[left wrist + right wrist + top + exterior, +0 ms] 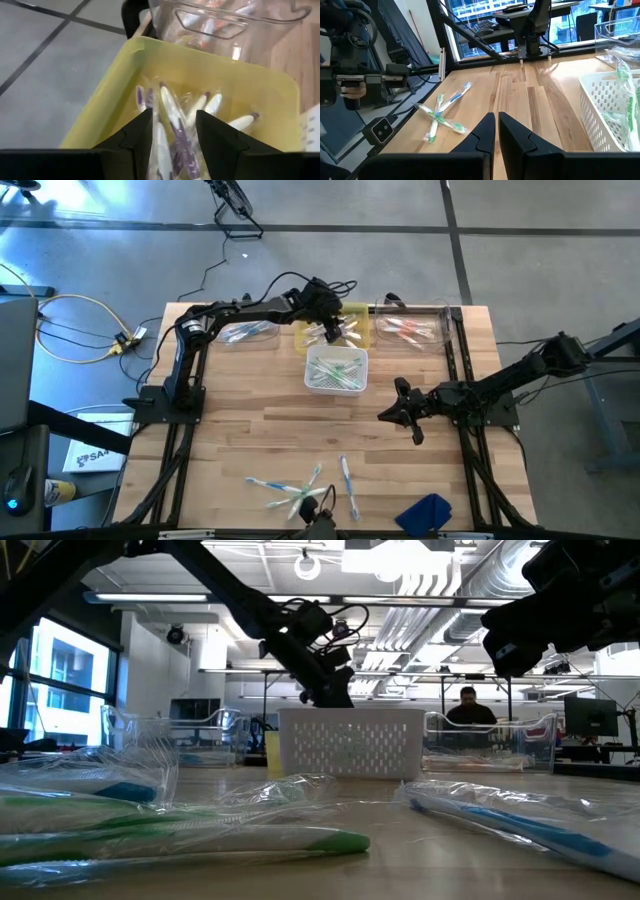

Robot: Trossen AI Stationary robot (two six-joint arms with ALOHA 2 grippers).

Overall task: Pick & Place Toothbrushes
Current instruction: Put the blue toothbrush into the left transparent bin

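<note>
My left gripper (330,328) hangs open over the yellow bin (260,90) at the table's far edge. In the left wrist view its two fingers (137,140) stand apart, and a wrapped white-and-purple toothbrush (172,117) shows between them, lying among other wrapped purple toothbrushes (215,102) on the bin's floor. Several loose wrapped toothbrushes (300,490) lie flat near the table's near edge, also in the right wrist view (442,112). My right gripper (405,412) waits shut above the table's right half, holding nothing.
A white perforated basket (336,370) with green toothbrushes stands just in front of the yellow bin. Clear bins stand at the far left (245,332) and far right (412,328). A blue cloth (425,513) lies at the near right. A person sits in the room behind (468,708).
</note>
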